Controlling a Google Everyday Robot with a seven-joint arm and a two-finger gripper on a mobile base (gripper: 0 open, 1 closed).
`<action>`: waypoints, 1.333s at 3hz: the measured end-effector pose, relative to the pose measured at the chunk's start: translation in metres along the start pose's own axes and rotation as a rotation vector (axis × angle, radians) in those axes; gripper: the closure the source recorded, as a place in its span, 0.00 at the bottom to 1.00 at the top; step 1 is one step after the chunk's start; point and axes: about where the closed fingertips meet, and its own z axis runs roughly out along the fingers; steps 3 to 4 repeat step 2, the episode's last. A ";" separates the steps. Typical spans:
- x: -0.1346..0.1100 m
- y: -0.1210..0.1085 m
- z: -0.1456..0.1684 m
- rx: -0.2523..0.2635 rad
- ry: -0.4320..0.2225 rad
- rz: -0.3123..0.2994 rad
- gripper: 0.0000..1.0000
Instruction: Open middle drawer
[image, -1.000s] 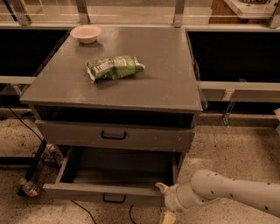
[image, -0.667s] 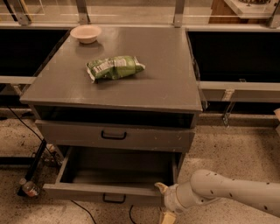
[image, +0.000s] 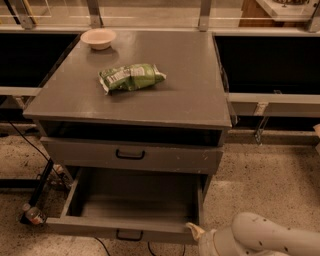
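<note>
The middle drawer (image: 125, 227) of the grey cabinet stands pulled out, showing its shallow grey interior. Its flat front with a small black bar handle (image: 129, 235) is near the bottom edge of the view. My gripper (image: 196, 232) is at the drawer's front right corner, at the end of my white arm (image: 265, 237), and is mostly cut off by the bottom edge. The taller drawer with the larger black handle (image: 130, 154) sits above it, pushed in. The lowest drawer is hidden.
On the cabinet top (image: 190, 95) lie a green snack bag (image: 131, 77) and a white bowl (image: 98, 38). Black cables and a small bottle (image: 35, 215) lie on the speckled floor at the left. Grey rails run on both sides.
The middle drawer's front has come a little further out toward the camera. My gripper and arm have moved the same way with it, lower in the view.
</note>
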 end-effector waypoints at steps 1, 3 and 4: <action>0.020 0.036 -0.016 0.010 -0.011 0.014 0.00; 0.020 0.036 -0.016 0.010 -0.011 0.014 0.00; 0.020 0.036 -0.016 0.010 -0.011 0.014 0.00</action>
